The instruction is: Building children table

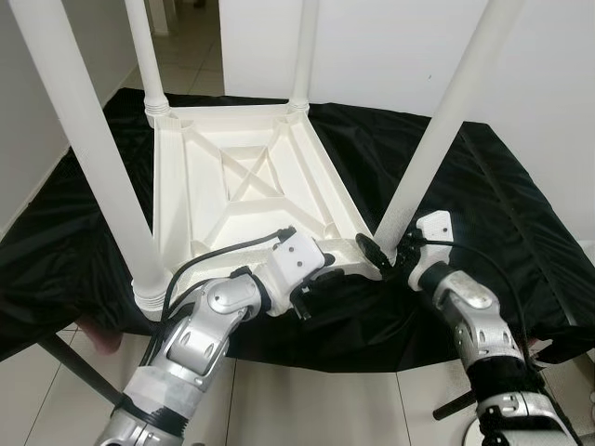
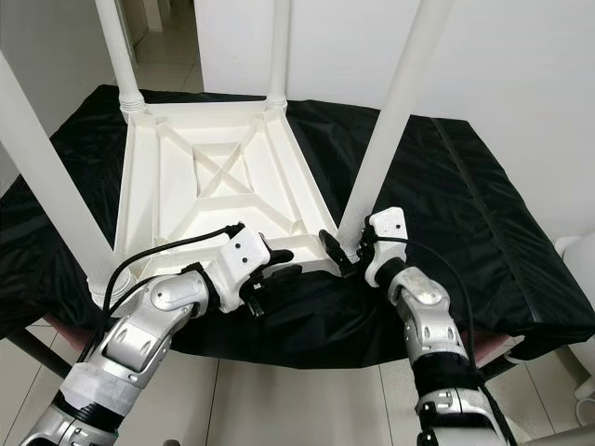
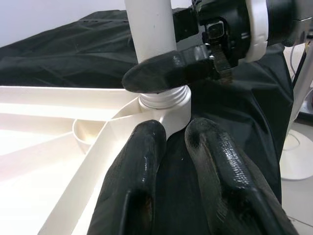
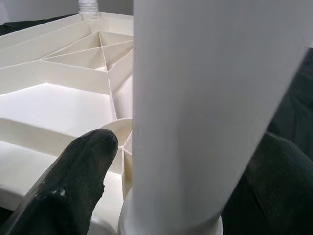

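Observation:
A white plastic children's table (image 1: pixel 237 186) lies upside down on a black cloth (image 1: pixel 483 204), all of its legs pointing up. My right gripper (image 1: pixel 381 253) is open around the near right leg (image 1: pixel 437 130) just above its threaded socket (image 3: pixel 164 100). One finger (image 4: pixel 73 171) shows on each side of that leg in the right wrist view. My left gripper (image 1: pixel 311 290) sits at the table's near edge beside the same corner. Its fingers (image 3: pixel 142 181) are a little apart over the cloth with nothing between them.
The near left leg (image 1: pixel 102 158) rises close to my left arm. Two far legs (image 1: pixel 302 51) stand by the white wall. The cloth-covered surface ends just before me, with tiled floor (image 1: pixel 307 409) below. A white stand base (image 3: pixel 298 156) is at the right.

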